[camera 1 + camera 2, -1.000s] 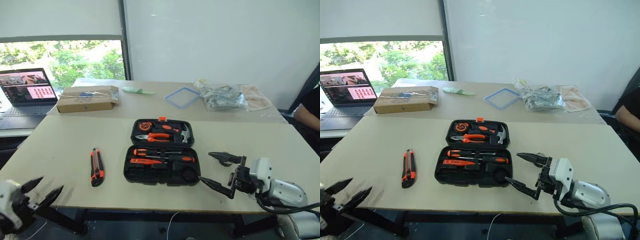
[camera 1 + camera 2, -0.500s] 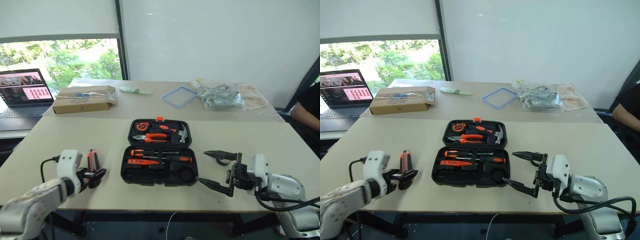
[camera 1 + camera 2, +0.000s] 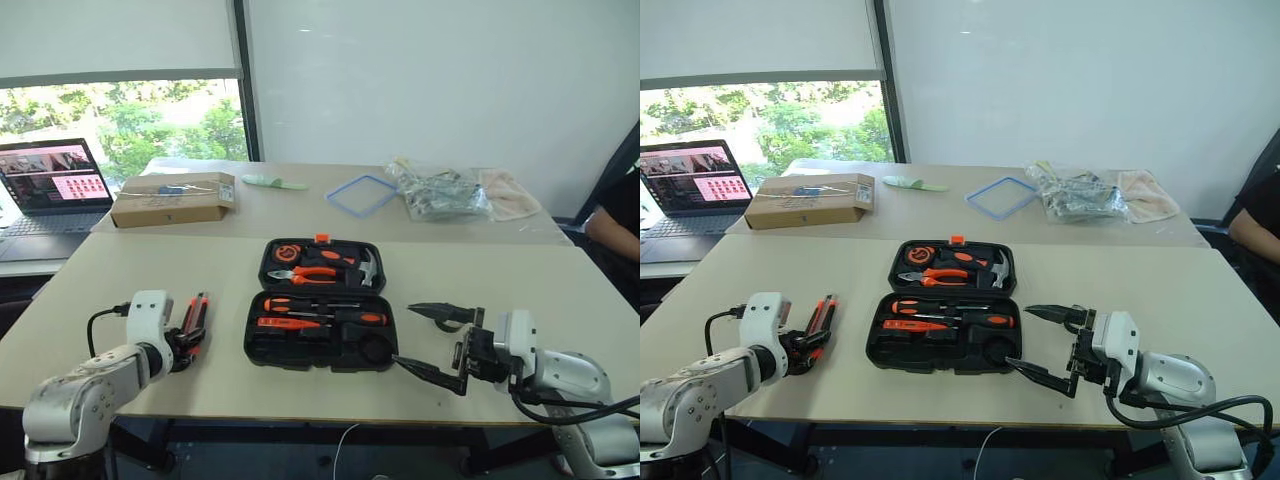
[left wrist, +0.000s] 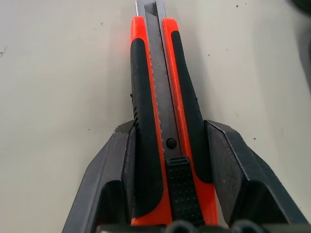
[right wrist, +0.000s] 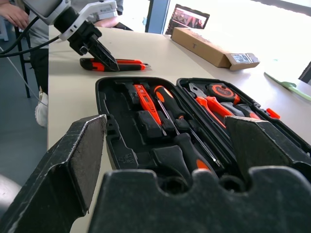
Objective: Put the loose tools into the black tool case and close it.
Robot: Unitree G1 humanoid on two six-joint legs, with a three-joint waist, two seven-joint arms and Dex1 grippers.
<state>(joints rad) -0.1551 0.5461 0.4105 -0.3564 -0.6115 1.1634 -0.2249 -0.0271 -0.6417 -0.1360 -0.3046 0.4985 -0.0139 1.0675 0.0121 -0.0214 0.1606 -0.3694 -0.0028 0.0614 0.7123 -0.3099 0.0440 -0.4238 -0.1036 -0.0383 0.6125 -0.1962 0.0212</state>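
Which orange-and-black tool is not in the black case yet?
The utility knife. It lies on the table beside the open black tool case, between the left gripper fingers, while the screwdrivers sit inside.

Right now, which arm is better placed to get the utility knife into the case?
Left. Its end effector already straddles the utility knife beside the open tool case; the right end effector hangs open on the case's far side.

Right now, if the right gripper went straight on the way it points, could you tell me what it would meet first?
Most likely the open black tool case: the right gripper, fingers wide apart, points at its near edge. Depth is hard to judge, so it might pass just above the tools.
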